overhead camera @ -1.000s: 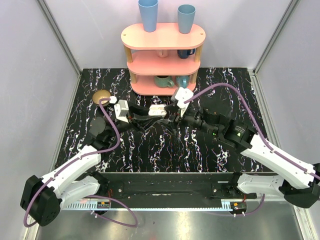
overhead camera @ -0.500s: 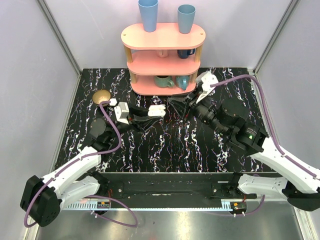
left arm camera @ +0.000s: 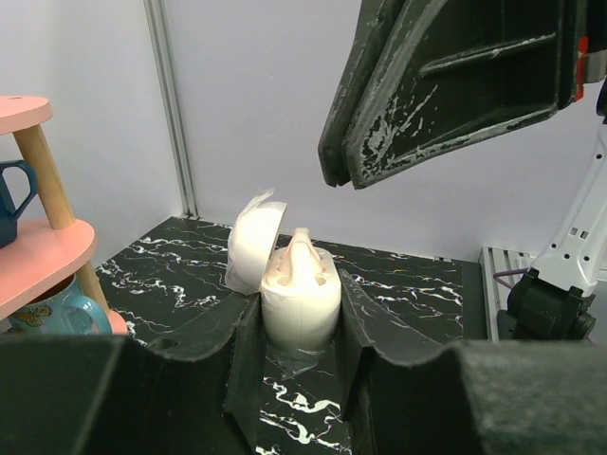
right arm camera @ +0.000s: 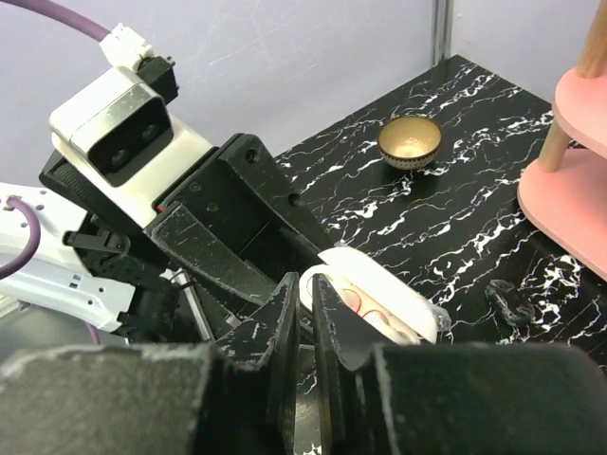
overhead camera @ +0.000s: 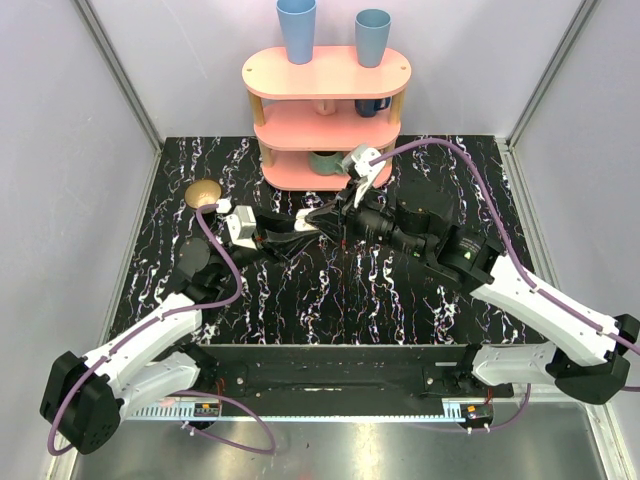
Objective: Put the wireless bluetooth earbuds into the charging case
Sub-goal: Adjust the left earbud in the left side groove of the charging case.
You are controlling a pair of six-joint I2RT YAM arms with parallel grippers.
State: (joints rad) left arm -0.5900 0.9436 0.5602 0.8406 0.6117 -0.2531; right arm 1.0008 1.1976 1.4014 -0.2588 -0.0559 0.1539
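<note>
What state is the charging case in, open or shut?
Open. The charging case has its lid swung back to one side, and its inside shows.

Setting: robotics lab test cell. Evidence: plain pale panel walls (overhead camera: 60, 150) held in aluminium posts (overhead camera: 115, 70); left arm (overhead camera: 140, 350) and right arm (overhead camera: 540, 305) bolted to a metal rail (overhead camera: 330, 375) at the edge of a black marble-patterned worktop (overhead camera: 330, 300), with cabling exposed.
</note>
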